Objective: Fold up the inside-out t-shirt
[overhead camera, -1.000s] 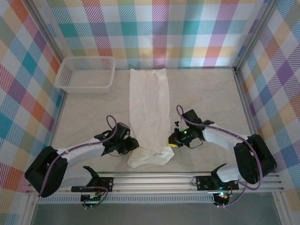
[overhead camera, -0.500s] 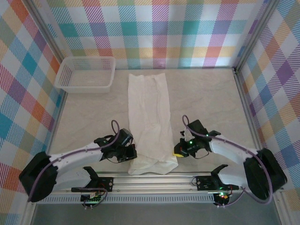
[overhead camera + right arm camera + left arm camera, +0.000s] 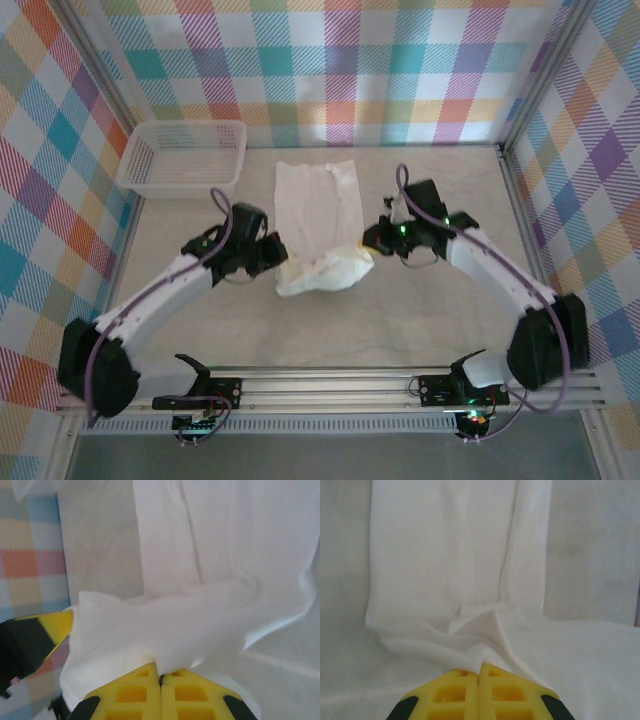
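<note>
Jaws closed on both: left gripper (image 3: 272,256) pinches the near left corner of the inside-out t-shirt (image 3: 318,195), right gripper (image 3: 370,240) its near right corner. Shirt: narrow strip, mid-surface, far end flat, near end bunched between the grippers. Far left corner: mesh basket (image 3: 183,157).

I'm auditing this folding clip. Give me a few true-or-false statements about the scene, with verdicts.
1. The left gripper and the right gripper are both shut on the t-shirt. True.
2. The t-shirt lies in the basket. False: it lies on the table, apart from the basket.
3. The basket stands in the far left corner. True.
4. The t-shirt lies flat with its sleeves spread. False: it is a narrow strip, its near end bunched up between the grippers.
</note>
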